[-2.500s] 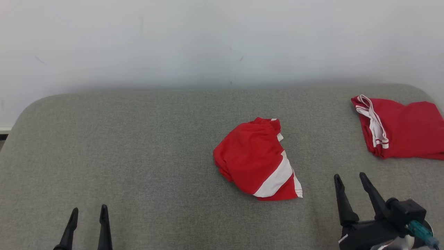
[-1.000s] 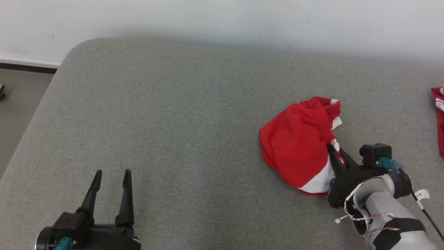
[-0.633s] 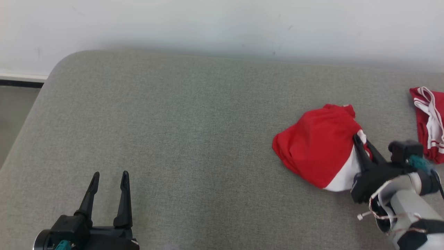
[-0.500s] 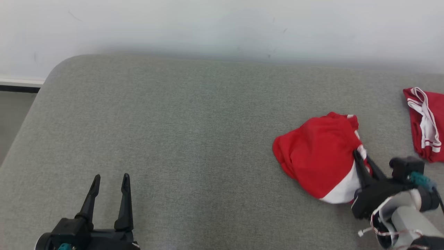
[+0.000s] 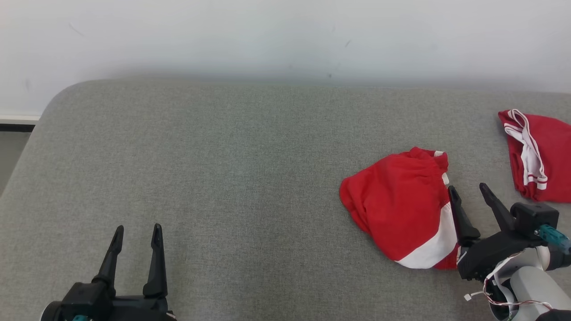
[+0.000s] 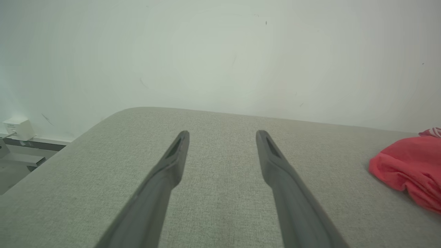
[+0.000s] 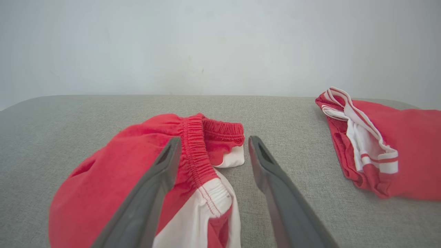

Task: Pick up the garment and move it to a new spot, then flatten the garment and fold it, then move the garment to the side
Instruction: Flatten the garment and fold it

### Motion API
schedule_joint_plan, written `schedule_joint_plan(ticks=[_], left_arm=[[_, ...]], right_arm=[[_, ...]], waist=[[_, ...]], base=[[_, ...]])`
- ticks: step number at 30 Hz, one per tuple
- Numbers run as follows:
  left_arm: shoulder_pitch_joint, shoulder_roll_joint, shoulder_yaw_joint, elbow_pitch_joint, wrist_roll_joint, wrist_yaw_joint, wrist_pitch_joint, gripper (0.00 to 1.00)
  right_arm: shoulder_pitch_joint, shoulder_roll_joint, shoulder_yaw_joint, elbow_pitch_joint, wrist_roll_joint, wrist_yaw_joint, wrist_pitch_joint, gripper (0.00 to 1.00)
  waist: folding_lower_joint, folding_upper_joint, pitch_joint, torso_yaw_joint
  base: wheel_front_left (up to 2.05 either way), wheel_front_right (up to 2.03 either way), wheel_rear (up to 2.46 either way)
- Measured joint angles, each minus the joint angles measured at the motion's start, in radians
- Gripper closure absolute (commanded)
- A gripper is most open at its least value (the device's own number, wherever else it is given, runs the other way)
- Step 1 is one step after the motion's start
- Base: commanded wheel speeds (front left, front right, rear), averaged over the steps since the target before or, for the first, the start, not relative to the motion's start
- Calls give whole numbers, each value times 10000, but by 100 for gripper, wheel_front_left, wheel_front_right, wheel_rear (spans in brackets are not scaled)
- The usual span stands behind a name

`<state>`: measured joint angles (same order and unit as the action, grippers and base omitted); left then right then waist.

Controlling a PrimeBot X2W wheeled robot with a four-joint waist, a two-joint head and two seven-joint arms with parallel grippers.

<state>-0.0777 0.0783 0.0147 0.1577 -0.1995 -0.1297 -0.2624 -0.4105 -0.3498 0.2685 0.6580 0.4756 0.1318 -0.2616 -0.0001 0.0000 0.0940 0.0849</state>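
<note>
The garment [image 5: 397, 205] is a crumpled red pair of shorts with a white stripe and an elastic waistband, lying on the grey cushion at the right. My right gripper [image 5: 469, 192] stands open at its right edge, one finger over the cloth and the other over bare cushion. In the right wrist view the garment [image 7: 137, 165] lies under the open right gripper [image 7: 212, 143], with the waistband between the fingers and nothing held. My left gripper [image 5: 136, 232] stands open and empty at the lower left, far from the garment. The left wrist view shows the left gripper [image 6: 222, 134] over bare cushion and the garment [image 6: 410, 168] at the right edge.
A second red garment with white trim [image 5: 537, 154] lies folded at the far right, also in the right wrist view [image 7: 382, 141]. The grey cushion [image 5: 223, 178] has a rounded left corner near the white wall [image 5: 267, 35]. Floor shows at the left edge [image 5: 11, 147].
My right gripper was shut on the garment's right edge and has now opened and let it go. The garment lies on the cushion. The head camera has shifted.
</note>
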Motion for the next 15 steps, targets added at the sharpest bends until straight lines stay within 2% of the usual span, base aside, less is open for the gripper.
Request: schedule_joint_plan(ticks=[7, 15], left_arm=[[146, 0, 142, -65, 61, -13, 0, 0], [84, 0, -58, -35, 81, -13, 0, 0]], right_arm=[[420, 211, -301, -353, -249, 0, 6, 0], [300, 221, -190, 349, -178, 0, 418, 0]], waist=[[0, 0, -48, -85], [0, 0, 23, 97]], base=[[0, 0, 0], [0, 0, 0]])
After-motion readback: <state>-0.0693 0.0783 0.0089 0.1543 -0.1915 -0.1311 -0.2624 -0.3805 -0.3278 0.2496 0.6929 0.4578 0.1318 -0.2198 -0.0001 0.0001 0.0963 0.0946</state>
